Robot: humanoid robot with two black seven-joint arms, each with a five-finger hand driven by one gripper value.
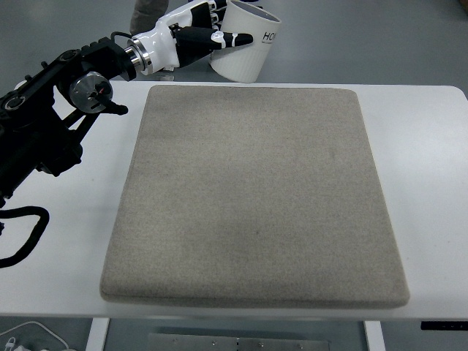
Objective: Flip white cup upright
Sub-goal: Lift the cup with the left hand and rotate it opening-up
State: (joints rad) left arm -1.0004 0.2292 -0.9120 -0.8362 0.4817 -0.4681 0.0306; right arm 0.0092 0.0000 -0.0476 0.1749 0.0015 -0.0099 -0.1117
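One hand at work only: left hand [201, 33], reaching in from the left edge toward the far side of the table [424, 146]. Fingers [219, 38] curled around the side of the white cup [245, 45], black-and-white digits pressed flat against its wall. Clamped firmly on the cup, nothing else held. Cup raised off the surface, just beyond the hand, tilted with its dark-rimmed mouth toward the upper right and its base toward the table's far edge. Partial dark lettering on the cup wall just right of the fingertips, too cut off to read. Behind the wrist, black arm links [51, 117] and a round joint disc running back to the left edge. Below and to the right of the hand, a large grey felt mat [256, 197] lying flat, covering most of the white tabletop, bare. Under the arm at lower left, a black cable loop [25, 238] over the table's edge.
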